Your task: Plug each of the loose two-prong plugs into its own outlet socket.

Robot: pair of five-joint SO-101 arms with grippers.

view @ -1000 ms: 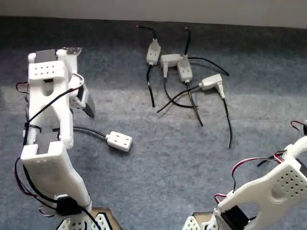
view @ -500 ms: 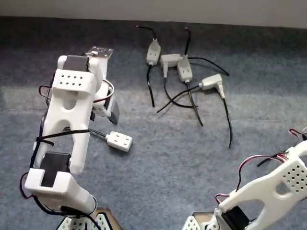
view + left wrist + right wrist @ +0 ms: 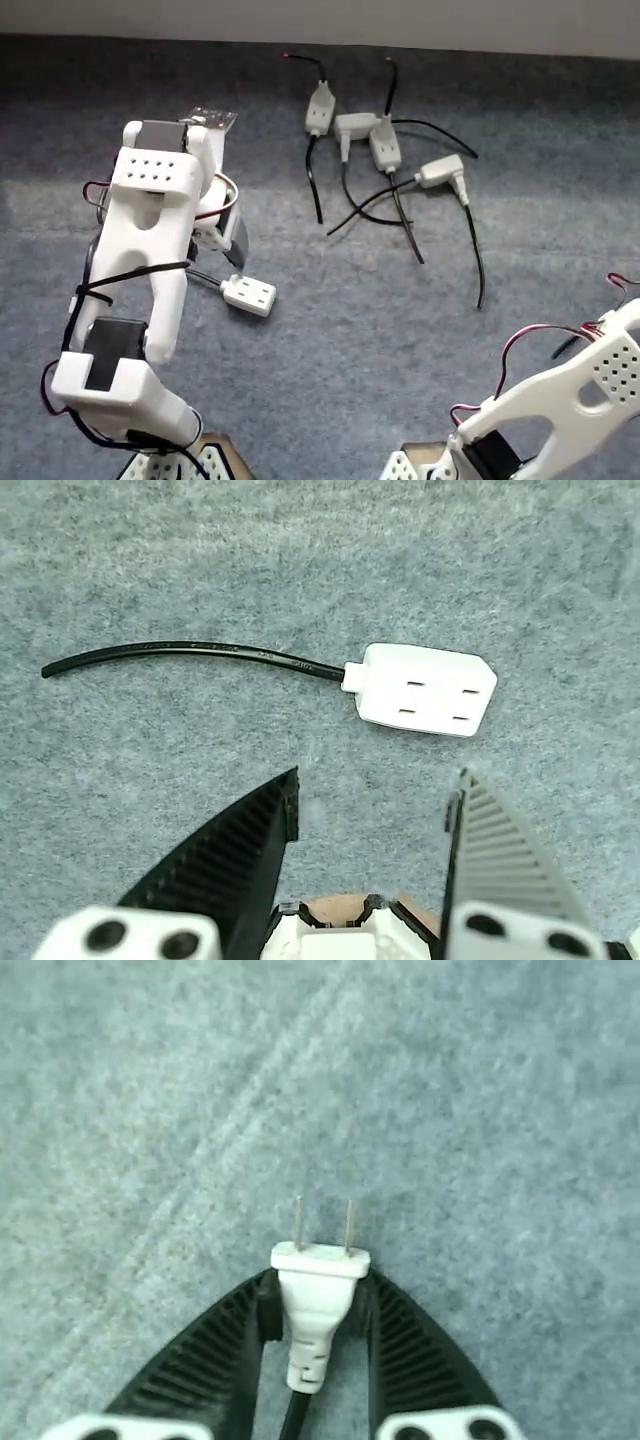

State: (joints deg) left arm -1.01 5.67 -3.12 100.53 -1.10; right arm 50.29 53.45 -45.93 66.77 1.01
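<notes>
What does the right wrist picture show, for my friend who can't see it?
The right tool is shut on a white two-prong plug, its two metal prongs pointing away from the camera. Its black cord runs back toward the camera, above grey carpet.

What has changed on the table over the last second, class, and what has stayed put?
The left arm swung toward the middle, bringing its open left gripper close to the outlet socket. The right arm drifted slightly outward. The outlet socket and the corded plugs beyond it stayed put.
</notes>
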